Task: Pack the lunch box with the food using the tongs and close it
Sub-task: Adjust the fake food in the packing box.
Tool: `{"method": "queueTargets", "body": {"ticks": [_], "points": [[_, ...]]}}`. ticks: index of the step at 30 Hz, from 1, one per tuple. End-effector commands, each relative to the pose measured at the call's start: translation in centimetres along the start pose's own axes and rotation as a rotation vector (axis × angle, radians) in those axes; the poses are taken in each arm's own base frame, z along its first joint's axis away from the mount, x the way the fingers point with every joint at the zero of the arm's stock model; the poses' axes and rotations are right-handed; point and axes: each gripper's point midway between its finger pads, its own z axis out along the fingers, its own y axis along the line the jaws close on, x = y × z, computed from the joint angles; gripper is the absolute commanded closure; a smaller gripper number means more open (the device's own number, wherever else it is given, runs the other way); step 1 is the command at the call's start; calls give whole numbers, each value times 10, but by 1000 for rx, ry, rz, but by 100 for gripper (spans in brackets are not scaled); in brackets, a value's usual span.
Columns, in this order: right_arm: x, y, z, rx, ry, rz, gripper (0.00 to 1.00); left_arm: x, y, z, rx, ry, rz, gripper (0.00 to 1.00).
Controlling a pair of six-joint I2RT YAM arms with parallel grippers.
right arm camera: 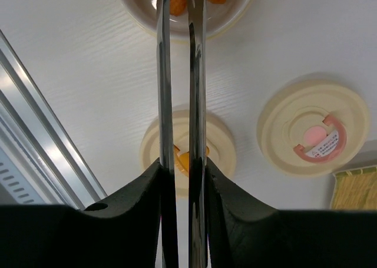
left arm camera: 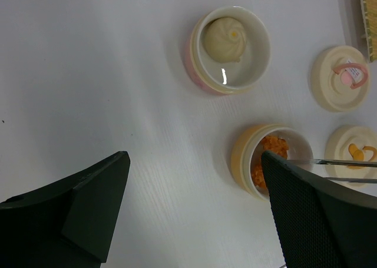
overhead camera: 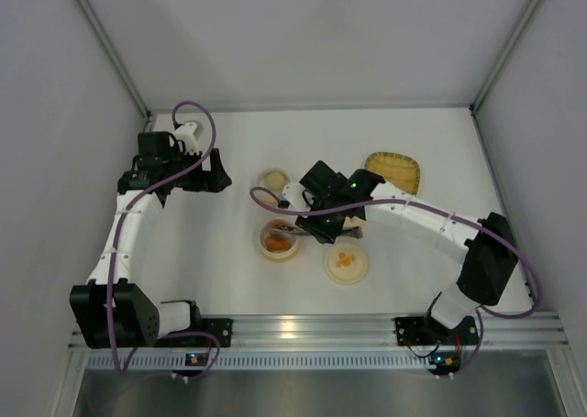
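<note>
**tongs_guy:** How far along is this? The right pincer (right arm camera: 182,165) is clamped on the tongs (right arm camera: 163,73), whose two arms are squeezed nearly together. Their tips are out ahead of the fingers, over the orange bowl (left arm camera: 242,156).

**bento_fan:** I'd say around halfway. The bun (left arm camera: 224,39) sits in the pink bowl (left arm camera: 263,68), further out past the tong tips. The chunks (left arm camera: 271,147) are in the orange bowl, right at the tips. I can't tell if a chunk is pinched between the tips or if they're just hovering, because that bit is cut off at the frame edge.

**tongs_guy:** So what's left?

**bento_fan:** Closing, mostly. Both lids are off and lying on the table. The orange lid (right arm camera: 221,147) is directly under the tongs, just ahead of the right pincer's fingers. The pink lid (right arm camera: 288,126) is off to one side of it, with the tray (right arm camera: 356,188) just beyond that.

**tongs_guy:** And the left pincer (left arm camera: 194,162)?

**bento_fan:** It's wide open and holding nothing, with both bowls out in front of it but well apart from it.

**tongs_guy:** Is anything in the way?

**bento_fan:** My guess is the tongs themselves. The right pincer has no free fingers for a lid while it's holding them. The tongs also hang right over the orange lid, so the left arm reaching in there could bump them.
</note>
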Motion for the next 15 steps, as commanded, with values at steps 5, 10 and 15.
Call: {"method": "queueTargets", "body": {"ticks": [5,10,15], "points": [[-45,5,-54,39,-225,-86,68,-14,-2,-4,8,-58,35,2],[-44,11,-51,7,-222,-113,62,-15,-1,-5,5,-58,38,2],[-38,18,-47,-45,-179,-147,61,-14,-1,-5,2,-56,38,2]]}}
